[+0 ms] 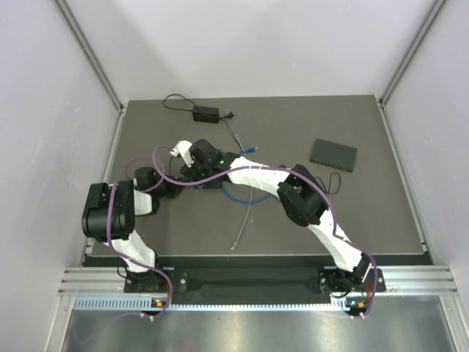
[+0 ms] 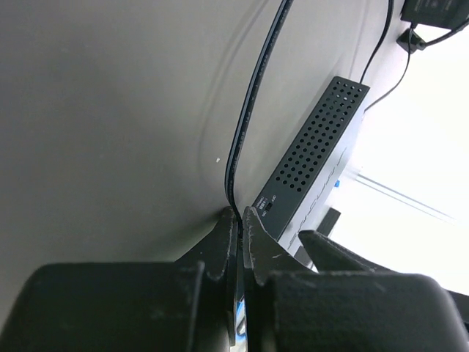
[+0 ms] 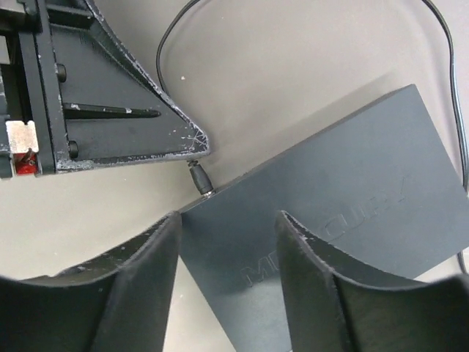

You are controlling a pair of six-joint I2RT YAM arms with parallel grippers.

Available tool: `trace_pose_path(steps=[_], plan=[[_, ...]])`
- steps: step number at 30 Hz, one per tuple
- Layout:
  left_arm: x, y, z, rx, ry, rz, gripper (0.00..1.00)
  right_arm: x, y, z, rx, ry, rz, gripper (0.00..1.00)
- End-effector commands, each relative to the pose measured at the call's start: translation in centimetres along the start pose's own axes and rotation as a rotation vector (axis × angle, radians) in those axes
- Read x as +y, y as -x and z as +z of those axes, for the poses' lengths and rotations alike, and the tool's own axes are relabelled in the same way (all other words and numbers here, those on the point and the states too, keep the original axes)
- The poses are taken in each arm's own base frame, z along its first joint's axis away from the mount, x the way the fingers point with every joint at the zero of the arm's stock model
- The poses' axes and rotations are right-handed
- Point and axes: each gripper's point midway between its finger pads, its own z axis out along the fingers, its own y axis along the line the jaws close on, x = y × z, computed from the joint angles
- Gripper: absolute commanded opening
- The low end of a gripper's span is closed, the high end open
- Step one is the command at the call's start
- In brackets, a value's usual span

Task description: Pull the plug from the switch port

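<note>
A dark flat switch (image 3: pixel 330 191) lies on the grey table, its perforated side (image 2: pixel 315 158) showing in the left wrist view. A small black barrel plug (image 3: pixel 199 180) sits in a port at the switch's edge. From it a thin black cable (image 2: pixel 253 95) runs away across the table. My left gripper (image 2: pixel 239 213) is shut on this cable right behind the plug, and one of its fingers (image 3: pixel 124 110) reaches in from the upper left in the right wrist view. My right gripper (image 3: pixel 227 220) stands open just over the switch's near corner, a finger on either side. In the top view both grippers meet left of the table's middle.
A second dark switch (image 1: pixel 333 154) lies at the right of the table. A black power adapter (image 1: pixel 205 114) with its lead lies at the back. A blue cable loop (image 1: pixel 238 196) and a grey cable (image 1: pixel 240 233) lie to the right of the grippers.
</note>
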Motion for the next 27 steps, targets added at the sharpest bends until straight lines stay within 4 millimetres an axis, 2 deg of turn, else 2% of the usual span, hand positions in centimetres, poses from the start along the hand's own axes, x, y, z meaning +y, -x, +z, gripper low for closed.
trace_pose_path(steps=[1, 4, 8, 13, 17, 22, 27], plan=[[4.2, -1.3, 0.0, 0.036, 0.120, -0.008, 0.00, -0.7, 2.8, -1.3, -0.051, -0.017, -0.061, 0.55], [4.3, -1.3, -0.1, 0.032, 0.117, -0.009, 0.00, -0.8, 2.6, -1.1, -0.048, -0.030, -0.035, 0.56], [4.3, -1.5, -0.3, 0.028, 0.104, -0.029, 0.00, -1.5, 1.9, -0.6, -0.038, -0.105, 0.014, 0.66], [4.2, -1.7, -0.3, 0.028, 0.096, -0.041, 0.00, -1.1, 2.6, -0.3, -0.061, -0.129, 0.036, 0.70], [4.2, -1.7, -0.2, 0.029, 0.096, -0.045, 0.00, -0.7, 2.7, 0.3, -0.059, -0.135, 0.054, 0.70], [4.2, -1.7, -0.2, 0.030, 0.096, -0.046, 0.00, -0.2, 1.8, 1.1, -0.040, -0.142, 0.048, 0.71], [4.2, -1.6, -0.1, 0.028, 0.104, -0.047, 0.00, -0.7, 0.5, 0.7, -0.016, -0.177, 0.030, 0.70]])
